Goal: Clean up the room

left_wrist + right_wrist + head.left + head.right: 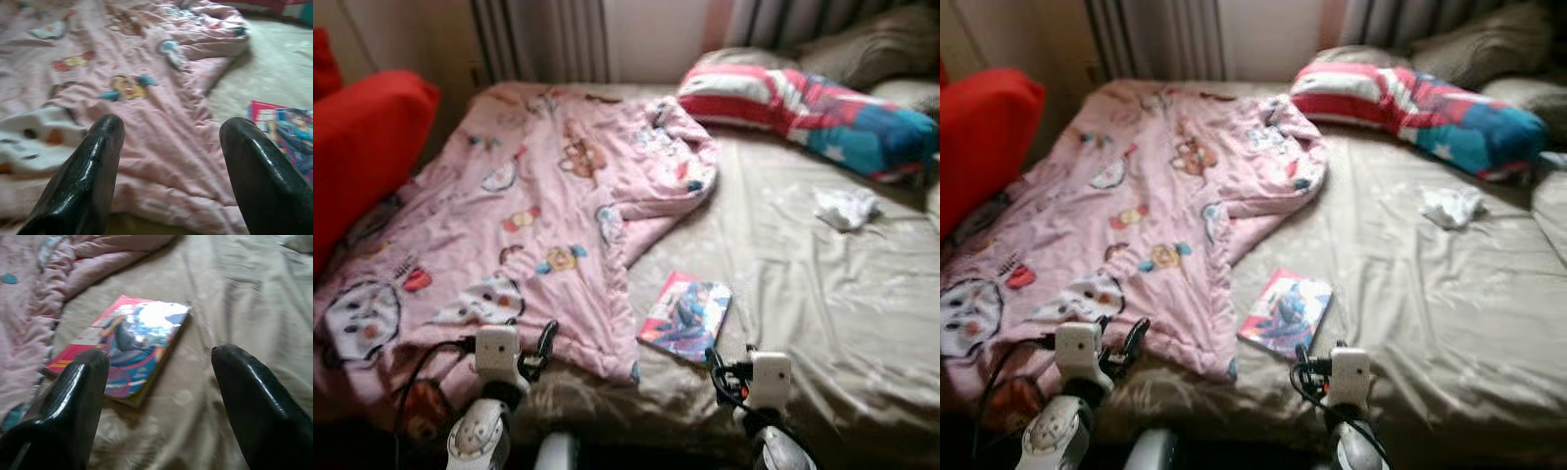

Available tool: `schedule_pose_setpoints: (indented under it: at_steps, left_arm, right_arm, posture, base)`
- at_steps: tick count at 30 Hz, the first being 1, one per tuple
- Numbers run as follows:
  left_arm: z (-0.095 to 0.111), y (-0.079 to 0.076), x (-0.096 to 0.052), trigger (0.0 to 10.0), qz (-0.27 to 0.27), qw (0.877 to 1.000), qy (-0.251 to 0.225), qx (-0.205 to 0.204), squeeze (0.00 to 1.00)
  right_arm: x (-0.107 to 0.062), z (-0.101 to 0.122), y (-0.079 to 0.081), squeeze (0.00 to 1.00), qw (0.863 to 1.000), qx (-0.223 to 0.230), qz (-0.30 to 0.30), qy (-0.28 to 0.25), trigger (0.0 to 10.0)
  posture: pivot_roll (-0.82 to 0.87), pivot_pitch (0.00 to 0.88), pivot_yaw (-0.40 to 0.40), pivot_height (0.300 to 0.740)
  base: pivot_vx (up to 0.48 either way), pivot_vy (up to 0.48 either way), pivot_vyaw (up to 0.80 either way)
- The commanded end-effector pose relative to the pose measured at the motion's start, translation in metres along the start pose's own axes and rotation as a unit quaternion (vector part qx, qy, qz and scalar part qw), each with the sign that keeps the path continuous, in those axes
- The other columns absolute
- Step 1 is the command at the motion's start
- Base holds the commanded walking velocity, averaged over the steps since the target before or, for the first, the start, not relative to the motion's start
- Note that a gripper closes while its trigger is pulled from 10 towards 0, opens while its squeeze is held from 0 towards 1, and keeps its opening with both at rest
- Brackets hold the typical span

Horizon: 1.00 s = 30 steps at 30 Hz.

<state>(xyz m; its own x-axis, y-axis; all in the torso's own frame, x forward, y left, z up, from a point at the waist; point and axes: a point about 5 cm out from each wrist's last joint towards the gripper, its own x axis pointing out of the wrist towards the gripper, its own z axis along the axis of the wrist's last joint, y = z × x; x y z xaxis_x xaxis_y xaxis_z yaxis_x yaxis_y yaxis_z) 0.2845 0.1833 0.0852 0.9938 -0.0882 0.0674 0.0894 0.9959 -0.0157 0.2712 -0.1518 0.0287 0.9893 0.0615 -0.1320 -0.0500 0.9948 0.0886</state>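
Nearest, at the bottom edge: left gripper (544,345) and right gripper (713,360), both with fingers spread wide and holding nothing, poised over the near edge of the beige-sheeted bed (822,284). Just beyond the right gripper, lower centre: glossy pink-and-blue comic book (685,316), flat on the sheet, close beside the hem of the rumpled pink cartoon-print quilt (519,215) covering the left half. Upper right: red, white and blue patterned pillow (803,108); below it, a crumpled white tissue (847,208). Far left: red cushion (362,147). Likely step: approach, picking the first item. Next move probably calls for lowering the right gripper astride the book's edge, then closing.
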Motion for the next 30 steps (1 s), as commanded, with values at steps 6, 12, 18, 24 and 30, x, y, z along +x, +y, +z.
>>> schedule_pose_setpoints:
  at_steps: [6,12,18,24,30]
  left_arm:
    - [-0.0065,-0.0015,-0.0026,10.0,-0.007,1.0,0.02,-0.001,0.0]
    - [-0.0057,-0.0023,-0.0017,10.0,-0.011,1.0,0.021,0.004,0.0]
    - [-0.005,-0.002,-0.0009,10.0,-0.012,1.0,0.02,0.006,0.0]
    - [-0.0043,-0.0029,-0.0001,10.0,-0.016,1.0,0.02,0.008,0.0]
    - [-0.0038,-0.0032,0.0003,10.0,-0.018,1.0,0.019,0.009,0.0]
  right_arm:
    - [-0.0015,-0.004,0.0009,0.0,1.0,-0.003,0.006,0.008,10.0]
    - [-0.0015,-0.0046,0.003,0.0,1.0,-0.012,0.014,0.009,10.0]
    - [-0.0012,-0.005,0.0032,0.0,1.0,0.001,0.007,0.009,10.0]
    - [0.0009,-0.0032,0.0048,0.0,1.0,0.008,0.01,0.006,10.0]
    - [0.0019,-0.0027,0.0069,0.0,1.0,-0.006,0.026,0.005,10.0]
  posture:
    - [-0.05,0.196,0.013,0.612]
    - [-0.05,0.197,0.014,0.612]
    - [-0.05,0.198,0.015,0.612]
    - [-0.05,0.197,0.018,0.612]
    - [-0.05,0.197,0.019,0.612]
  base:
    - [0.0,0.0,0.0]
    - [0.0,0.0,0.37]
    - [0.164,0.0,0.13]
    - [0.255,0.0,0.0]
    - [0.266,0.0,0.0]
